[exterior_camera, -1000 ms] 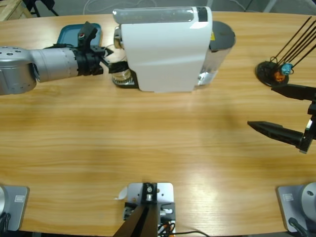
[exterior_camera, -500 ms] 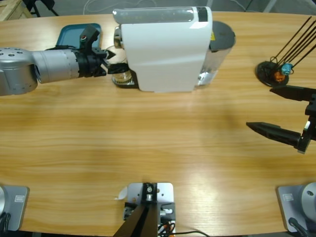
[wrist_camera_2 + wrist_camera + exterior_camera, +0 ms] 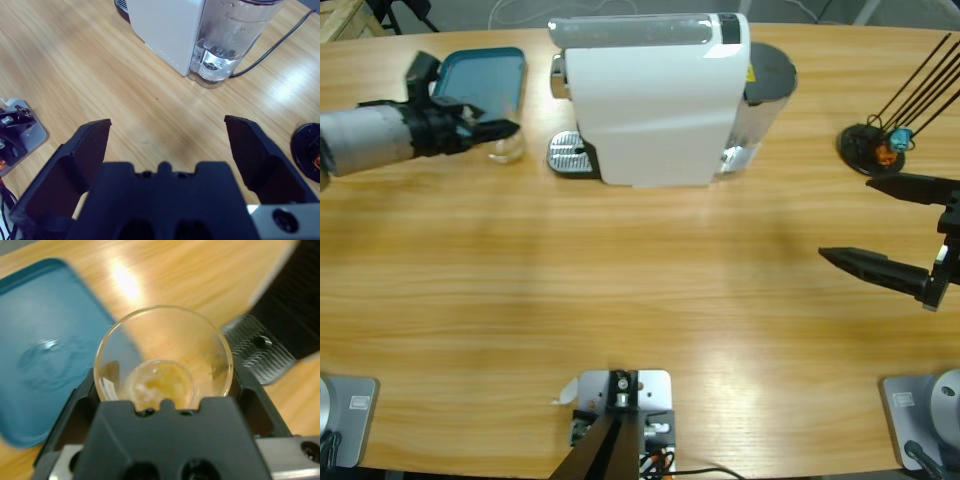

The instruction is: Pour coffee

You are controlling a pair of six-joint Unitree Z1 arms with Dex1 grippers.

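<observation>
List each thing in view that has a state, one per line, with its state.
left gripper: shut on the glass tumbler.
glass tumbler: upright, held clear of the machine, beside the teal tray.
coffee: shallow amber layer in the tumbler's bottom.
drip grate: bare, nothing on it.
teal tray: flat on the table, nothing on it.
water tank: holds water.
right gripper: open, holding nothing.
</observation>
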